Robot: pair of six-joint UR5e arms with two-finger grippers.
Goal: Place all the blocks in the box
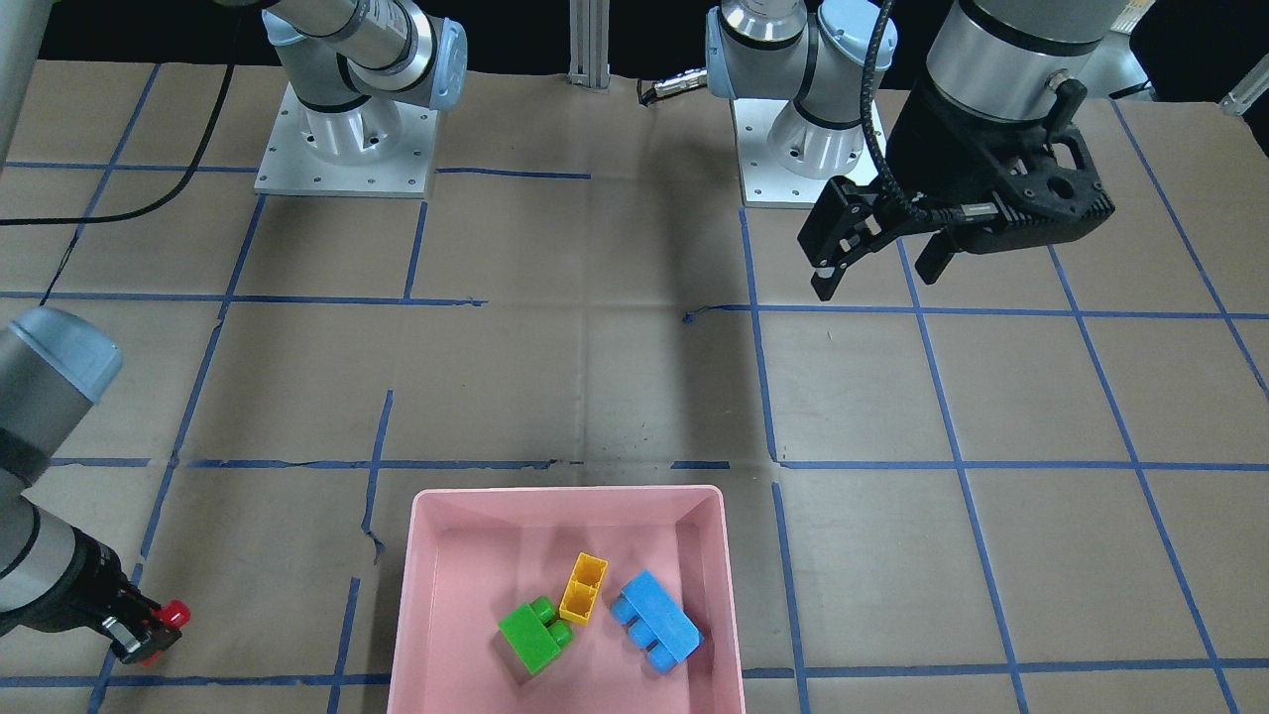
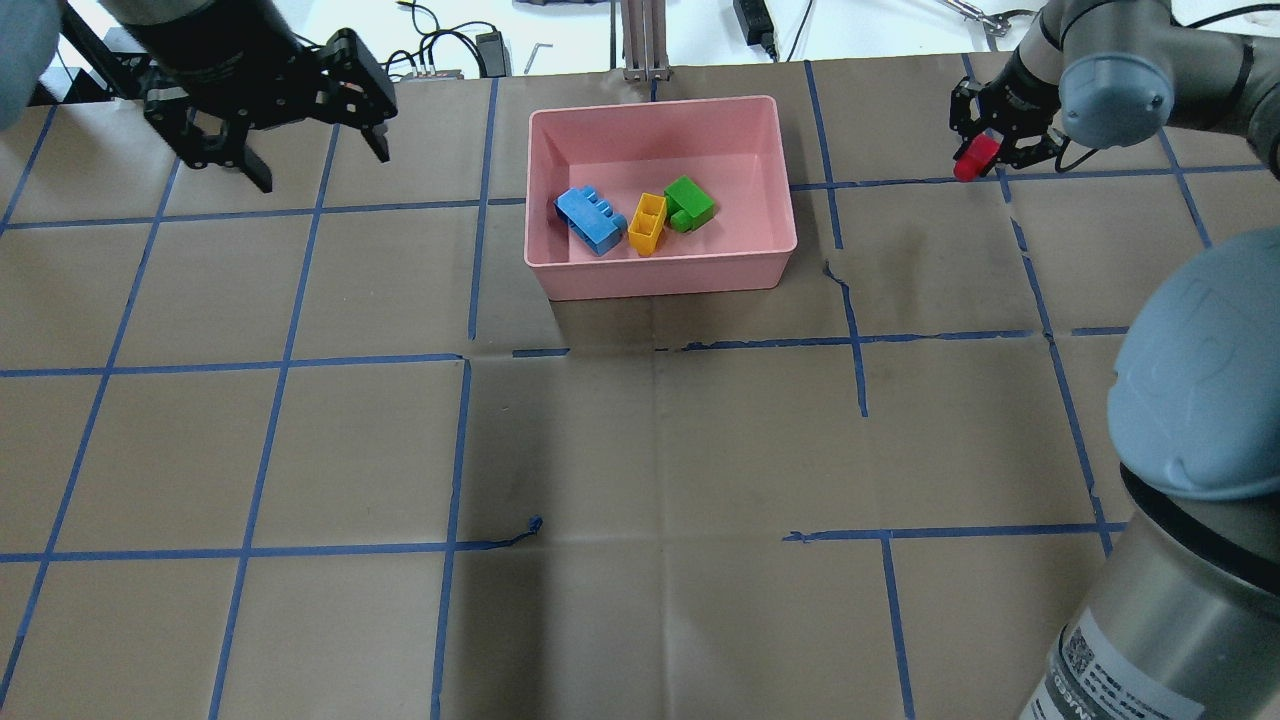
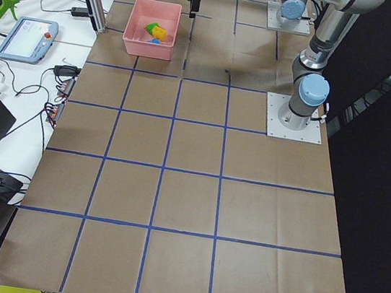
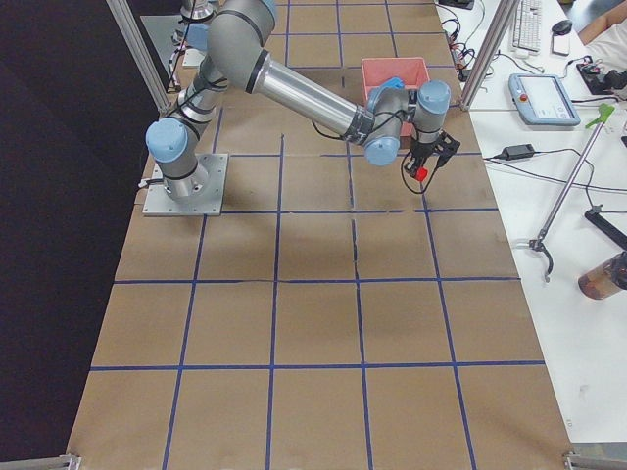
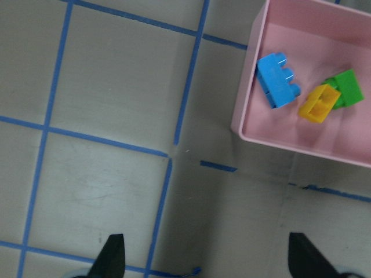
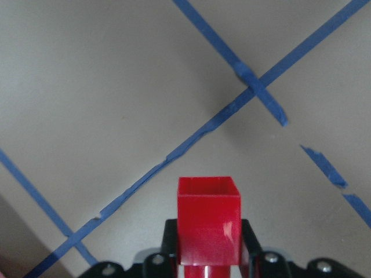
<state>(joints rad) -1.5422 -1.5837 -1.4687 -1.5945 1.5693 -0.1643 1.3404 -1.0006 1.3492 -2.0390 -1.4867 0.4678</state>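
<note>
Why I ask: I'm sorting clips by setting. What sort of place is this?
Most likely a robotics lab or test cell: a left arm and right arm bolted onto a paper-covered table gridded with blue tape, and a side bench carrying a teach pendant and cables.

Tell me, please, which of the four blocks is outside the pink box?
The small red block, held in the jaws of the right gripper, away from the box; the green block, yellow block and blue block lie inside it.
</note>
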